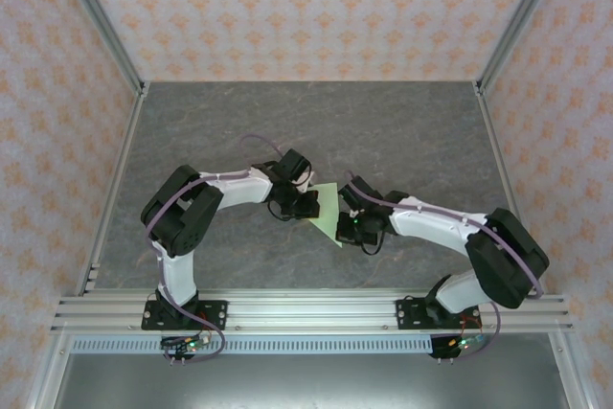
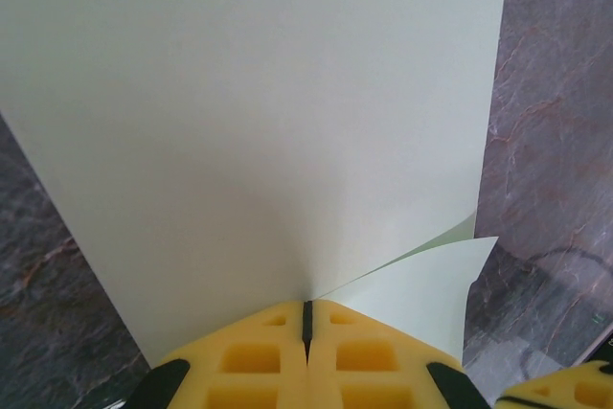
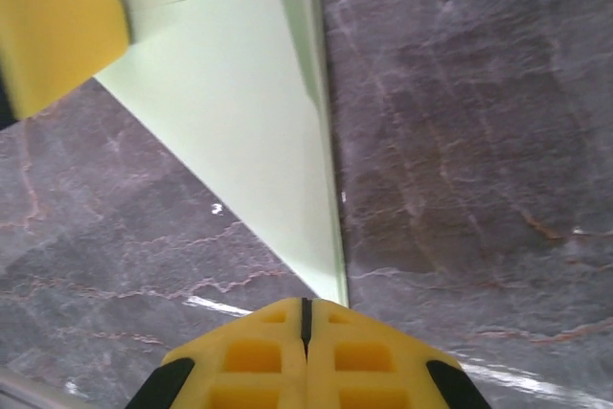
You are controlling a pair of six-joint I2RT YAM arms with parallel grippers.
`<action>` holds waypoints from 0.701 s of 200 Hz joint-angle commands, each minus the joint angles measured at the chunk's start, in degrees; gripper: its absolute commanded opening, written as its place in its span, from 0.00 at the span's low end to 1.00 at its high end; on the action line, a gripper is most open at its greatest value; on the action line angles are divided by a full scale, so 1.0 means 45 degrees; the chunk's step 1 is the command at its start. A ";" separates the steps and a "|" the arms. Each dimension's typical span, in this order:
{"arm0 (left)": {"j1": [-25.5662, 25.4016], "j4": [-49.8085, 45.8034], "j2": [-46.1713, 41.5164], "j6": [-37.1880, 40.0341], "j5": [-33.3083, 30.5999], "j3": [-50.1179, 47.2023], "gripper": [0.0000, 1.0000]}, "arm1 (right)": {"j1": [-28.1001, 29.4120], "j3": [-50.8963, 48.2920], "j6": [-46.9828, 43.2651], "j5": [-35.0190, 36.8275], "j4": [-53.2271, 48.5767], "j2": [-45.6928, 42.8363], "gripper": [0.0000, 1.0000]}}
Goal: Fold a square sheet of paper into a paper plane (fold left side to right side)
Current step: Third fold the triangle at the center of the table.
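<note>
Paper (image 1: pixel 328 210), folded, sits mid-frame between the arms; left gripper (image 2: pixel 306 311) is clamped on its edge, right gripper (image 3: pixel 306 307) is closed at its pointed tip

Arms bent inward, left tool (image 2: pixel 306 321), right tool (image 3: pixel 306 315), both clamped

A grey, marble-veined table (image 1: pixel 402 131) bears the pale green sheet of paper (image 1: pixel 329 210) near its middle.

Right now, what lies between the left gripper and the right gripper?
The square sheet of paper, partly folded, spans the gap from left gripper to right gripper; the top view shows it.
</note>
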 commanded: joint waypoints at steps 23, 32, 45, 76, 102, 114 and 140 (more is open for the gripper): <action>-0.0015 -0.0481 0.0086 0.0090 -0.1012 -0.0315 0.01 | 0.0258 0.0615 0.0971 0.0068 0.1067 0.1181 0.00; -0.0019 -0.0560 0.0078 0.0112 -0.1107 -0.0295 0.01 | 0.0258 0.0658 0.1108 0.0211 0.1152 0.1377 0.00; -0.0029 -0.0598 0.0085 0.0128 -0.1175 -0.0295 0.01 | 0.0258 0.0668 0.1274 0.0409 0.1275 0.1521 0.00; -0.0029 -0.0685 0.0079 0.0165 -0.1294 -0.0276 0.00 | 0.0258 0.0348 0.1545 0.0531 0.1220 0.1658 0.00; -0.0029 -0.0804 0.0086 0.0218 -0.1395 -0.0193 0.00 | 0.0238 -0.0417 0.1908 0.0490 0.1320 0.1346 0.00; -0.0029 -0.0846 0.0079 0.0252 -0.1433 -0.0141 0.00 | 0.0239 -0.0792 0.2063 0.0386 0.1354 0.1169 0.00; -0.0028 -0.0958 0.0508 0.0305 -0.1502 -0.0023 0.00 | 0.0241 -0.1635 0.2280 0.0164 0.1342 0.0647 0.00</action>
